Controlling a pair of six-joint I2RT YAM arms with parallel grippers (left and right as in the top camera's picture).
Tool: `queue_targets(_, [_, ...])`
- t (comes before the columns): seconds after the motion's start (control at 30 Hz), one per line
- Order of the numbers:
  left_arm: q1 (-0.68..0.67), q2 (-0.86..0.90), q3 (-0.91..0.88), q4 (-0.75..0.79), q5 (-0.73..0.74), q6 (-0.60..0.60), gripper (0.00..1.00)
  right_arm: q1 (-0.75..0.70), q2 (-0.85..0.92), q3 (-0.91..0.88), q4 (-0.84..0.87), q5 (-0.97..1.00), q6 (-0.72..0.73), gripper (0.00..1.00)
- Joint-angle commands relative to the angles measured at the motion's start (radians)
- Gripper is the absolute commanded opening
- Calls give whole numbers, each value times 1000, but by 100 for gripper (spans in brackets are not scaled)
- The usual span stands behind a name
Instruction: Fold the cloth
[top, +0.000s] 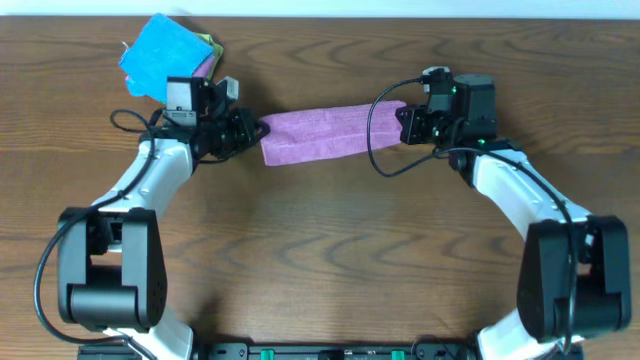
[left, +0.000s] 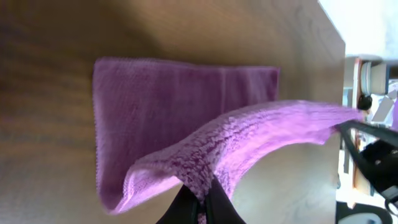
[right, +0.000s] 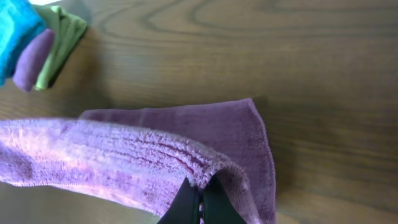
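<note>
"Overhead view: how far along is the fold?"
"Partway, I judge. The purple cloth (top: 325, 132) lies far-centre on the table (top: 320, 260), one long edge lifted over the layer below, not yet laid down."
"Your arms?"
"Both reach inward, low. My left end effector (top: 250, 130) and right end effector (top: 408, 122) each pinch tight on one end of that raised edge."
</note>
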Motion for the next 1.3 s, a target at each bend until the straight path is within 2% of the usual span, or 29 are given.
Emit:
queue_targets(0.0, [-14,70,2,43,-29,-44,6,4,70,47,-1,19,18,1])
queue_targets(0.5, [-3,176,3,182,-68,-66,6,32,274,214,14,84,-2,2])
queue_targets(0.7, [-4,177,3,190,-119,-65,6,50,293,229,10,128,-2,1])
queue_targets(0.87, [-4,177,3,191,-145,-64,8,55,293,229,-8,153,-2,5])
queue_targets(0.9, [-4,177,3,191,-145,-64,14,55,293,229,-10,153,-2,8])
queue_targets(0.93, [-4,177,3,192,-145,-64,26,56,293,229,-12,153,-2,18])
queue_targets(1.0, [-3,176,3,201,-143,-63,53,56,291,229,-10,151,-1,31])
queue_targets(1.07, [4,175,6,218,-129,-64,65,55,276,229,-19,137,0,41])
queue_targets(1.1, [11,175,13,216,-109,-62,75,54,257,229,-35,133,3,51])
queue_targets(1.13, [18,174,19,216,-84,-61,75,54,237,229,-54,133,3,56])
queue_targets(1.27, [33,161,24,209,-54,-61,75,53,164,229,-105,132,3,67])
